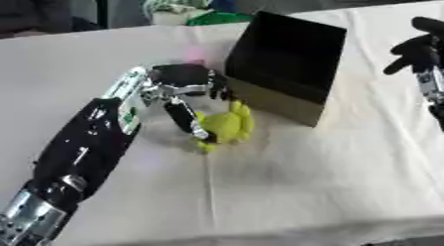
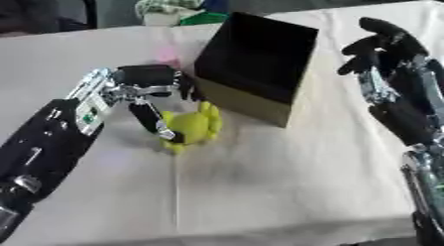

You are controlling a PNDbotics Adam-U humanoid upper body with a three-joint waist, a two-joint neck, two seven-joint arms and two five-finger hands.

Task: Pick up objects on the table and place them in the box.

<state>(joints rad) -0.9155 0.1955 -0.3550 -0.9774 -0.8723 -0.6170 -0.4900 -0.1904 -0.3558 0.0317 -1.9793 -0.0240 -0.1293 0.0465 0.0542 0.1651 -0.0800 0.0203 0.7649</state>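
- the left hand (image 1: 187, 86) reaches in from the near left, its black arm with silver joints lying across the white-covered surface (image 1: 295, 180).
- its fingers are curled down around a yellow-green toy (image 1: 227, 124); the thumb (image 1: 184, 118) runs down the toy's left side and touches it, while the other fingers come over the toy's far side.
- the yellow-green toy is soft-looking and lumpy, with small stubby parts sticking out at the top and bottom; what kind of figure it is cannot be made out.
- the toy sits on the surface just beside the near left face of the box (image 1: 286, 66); whether it is lifted clear of the cloth cannot be told.
- the box is black with an open top and a dark inside, its lower near wall showing a tan cardboard strip; it stands upright, turned with one corner toward the near side.
- a faint pink patch (image 1: 193, 53) shows on the surface just to the far left of the box, behind the left hand.
- the right hand (image 2: 390, 66) is at the right edge, raised with its fingers spread and pointing left, holding nothing and well apart from the box.
- green and blue cloth-like things (image 1: 187, 7) lie past the far edge of the surface.
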